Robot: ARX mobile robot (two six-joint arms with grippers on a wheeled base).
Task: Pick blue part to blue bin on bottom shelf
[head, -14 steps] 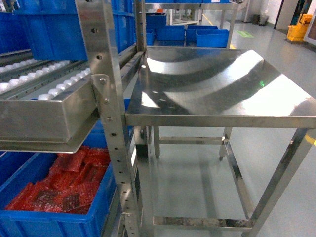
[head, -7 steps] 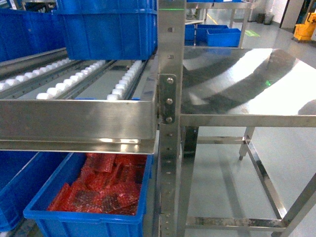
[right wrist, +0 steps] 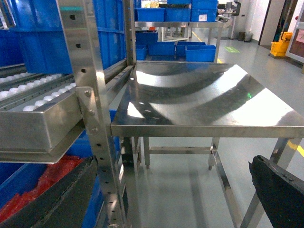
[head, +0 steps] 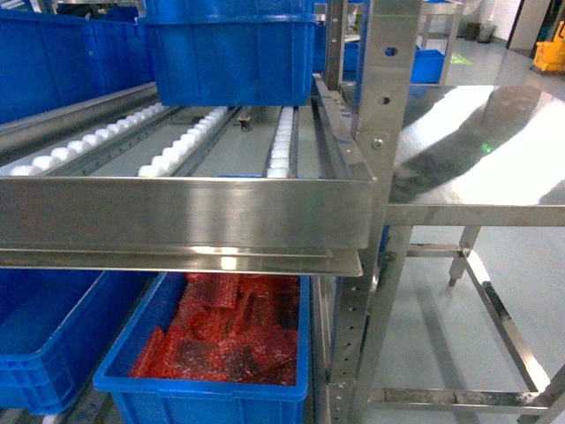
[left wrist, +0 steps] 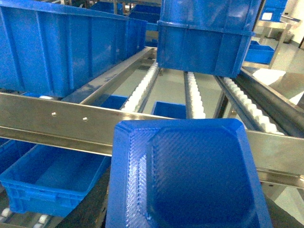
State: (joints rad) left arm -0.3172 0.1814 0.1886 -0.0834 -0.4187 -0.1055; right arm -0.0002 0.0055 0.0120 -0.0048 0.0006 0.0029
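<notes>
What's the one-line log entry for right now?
blue part close under left wrist camera | empty blue bin below rail | right gripper open, empty

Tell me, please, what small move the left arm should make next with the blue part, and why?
Probably lower the left arm and shift it left: in its wrist view the blue part sits level with the rack's front rail, while the empty blue bin lies below that rail, to the left.
</notes>
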